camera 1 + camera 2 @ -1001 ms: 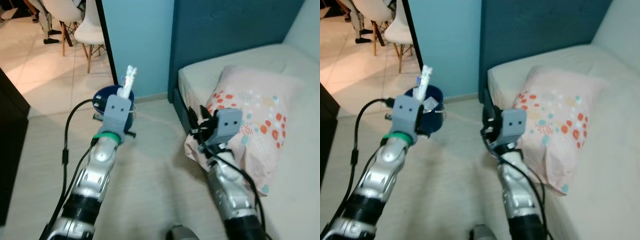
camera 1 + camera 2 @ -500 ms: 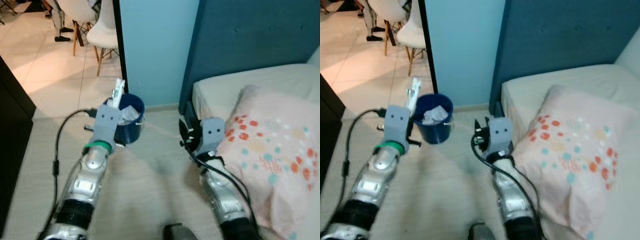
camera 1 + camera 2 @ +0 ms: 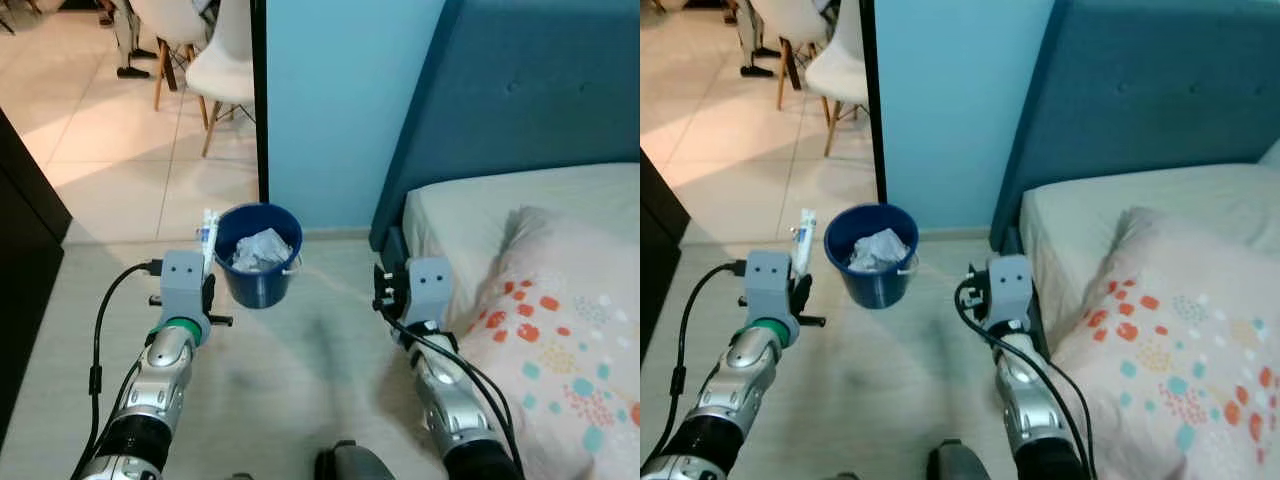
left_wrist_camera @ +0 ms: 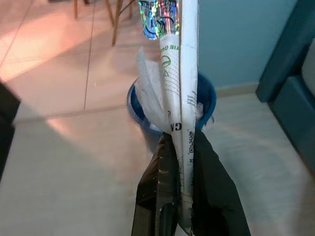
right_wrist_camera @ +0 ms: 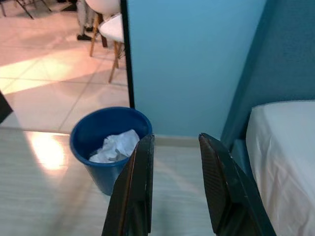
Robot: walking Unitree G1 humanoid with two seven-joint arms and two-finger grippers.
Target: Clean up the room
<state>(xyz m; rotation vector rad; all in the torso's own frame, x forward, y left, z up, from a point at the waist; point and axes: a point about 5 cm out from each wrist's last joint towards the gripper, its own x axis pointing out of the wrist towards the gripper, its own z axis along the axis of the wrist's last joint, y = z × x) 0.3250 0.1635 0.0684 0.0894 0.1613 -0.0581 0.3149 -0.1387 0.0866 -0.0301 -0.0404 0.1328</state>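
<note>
On the floor ahead: blue waste bin [image 3: 259,256], standing at the foot of the light-blue wall [image 3: 340,100], just beside the bed's dark blue headboard [image 3: 540,90].
Bin contents: crumpled white paper [image 3: 260,247], lying inside below the rim.
My left claw [image 4: 179,162]: closed tight on a flattened white tube [image 4: 178,98] with green print and a holographic crimped end; the tube points forward, nearly level, held just to the left of the bin and not yet over its opening.
My right claw [image 5: 174,147]: fingers parted and holding nothing, raised near the bed's corner and pointed toward the wall.
Bed [image 3: 470,200]: white mattress to my right, carrying a pink pillow [image 3: 560,340] with coloured dots.
Beyond the doorway: white chairs [image 3: 215,70] on a tiled floor.
</note>
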